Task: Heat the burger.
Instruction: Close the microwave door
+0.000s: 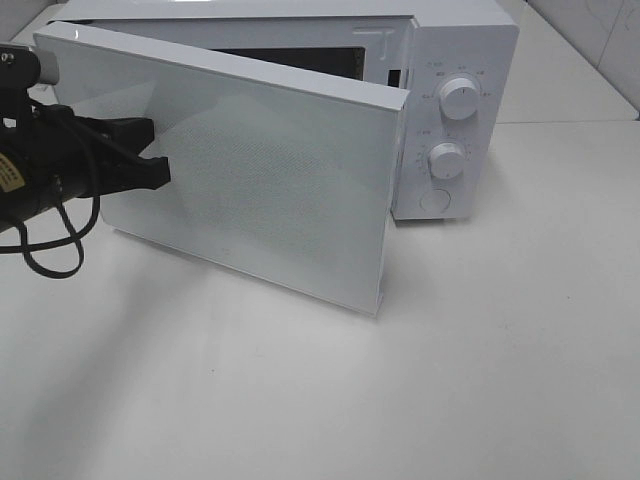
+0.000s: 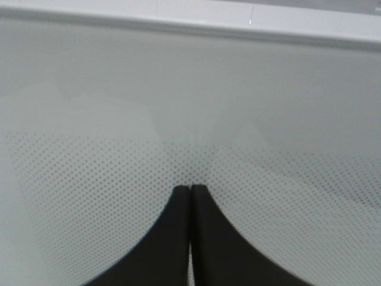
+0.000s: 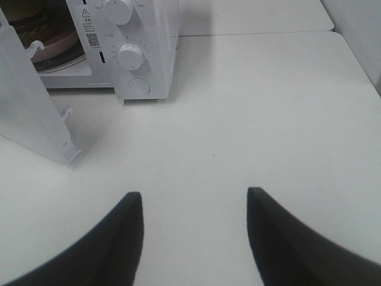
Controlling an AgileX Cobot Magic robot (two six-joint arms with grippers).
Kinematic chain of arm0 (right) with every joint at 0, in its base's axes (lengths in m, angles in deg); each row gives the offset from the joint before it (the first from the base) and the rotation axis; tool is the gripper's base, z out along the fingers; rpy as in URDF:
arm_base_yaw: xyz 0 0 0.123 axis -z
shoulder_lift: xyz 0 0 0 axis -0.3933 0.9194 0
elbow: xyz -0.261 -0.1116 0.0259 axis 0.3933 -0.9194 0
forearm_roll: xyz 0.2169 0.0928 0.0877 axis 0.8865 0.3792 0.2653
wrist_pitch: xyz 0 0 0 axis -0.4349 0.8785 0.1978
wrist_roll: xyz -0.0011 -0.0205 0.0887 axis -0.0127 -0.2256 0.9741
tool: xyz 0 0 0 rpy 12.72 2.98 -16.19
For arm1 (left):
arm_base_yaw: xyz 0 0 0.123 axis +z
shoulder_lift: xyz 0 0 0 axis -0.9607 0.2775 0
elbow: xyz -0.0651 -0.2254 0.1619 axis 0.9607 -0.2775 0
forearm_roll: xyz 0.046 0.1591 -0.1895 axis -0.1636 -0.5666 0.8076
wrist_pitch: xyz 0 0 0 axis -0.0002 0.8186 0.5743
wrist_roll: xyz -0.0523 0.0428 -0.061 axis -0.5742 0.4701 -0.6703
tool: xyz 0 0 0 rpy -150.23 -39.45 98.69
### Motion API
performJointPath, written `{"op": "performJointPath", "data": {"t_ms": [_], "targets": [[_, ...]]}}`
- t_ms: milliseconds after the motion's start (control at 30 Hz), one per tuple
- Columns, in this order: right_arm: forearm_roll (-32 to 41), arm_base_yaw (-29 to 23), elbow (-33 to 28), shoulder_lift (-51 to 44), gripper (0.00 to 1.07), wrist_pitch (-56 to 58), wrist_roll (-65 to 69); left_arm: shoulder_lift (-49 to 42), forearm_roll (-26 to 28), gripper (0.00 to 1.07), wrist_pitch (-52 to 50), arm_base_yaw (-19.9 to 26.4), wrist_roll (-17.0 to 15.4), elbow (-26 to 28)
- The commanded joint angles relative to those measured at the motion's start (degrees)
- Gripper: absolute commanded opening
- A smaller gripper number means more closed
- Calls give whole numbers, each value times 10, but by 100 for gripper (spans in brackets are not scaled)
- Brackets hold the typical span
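Because the half-open door (image 1: 270, 190) stands across the front of the microwave (image 1: 465, 45), my high camera shows me only a thin dark strip of the cavity. Only the right wrist view catches a cropped, shadowed slice of the burger (image 3: 27, 21), inside the microwave on a pink plate (image 3: 62, 44). My left gripper (image 2: 190, 189) is clenched on nothing, tips at the door's dotted outer face; I cannot tell whether they touch. My right gripper (image 3: 193, 192), unseen from above, hangs spread and empty over the table (image 3: 268, 107), out in front of the microwave's lower knob (image 3: 131, 55).
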Motion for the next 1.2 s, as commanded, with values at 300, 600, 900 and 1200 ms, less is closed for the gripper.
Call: {"op": "performJointPath", "data": {"t_ms": [300, 600, 900, 1200], "targets": [[3, 2, -1, -15, 55, -2, -7, 48, 85, 0, -11, -58, 46, 46], [3, 2, -1, -15, 55, -2, -7, 101, 196, 0, -28, -93, 107, 98], [3, 2, -1, -15, 55, -2, -7, 139, 266, 0, -37, -127, 139, 154], [3, 2, -1, -15, 55, -2, -7, 160, 287, 0, -38, -131, 137, 190]]}}
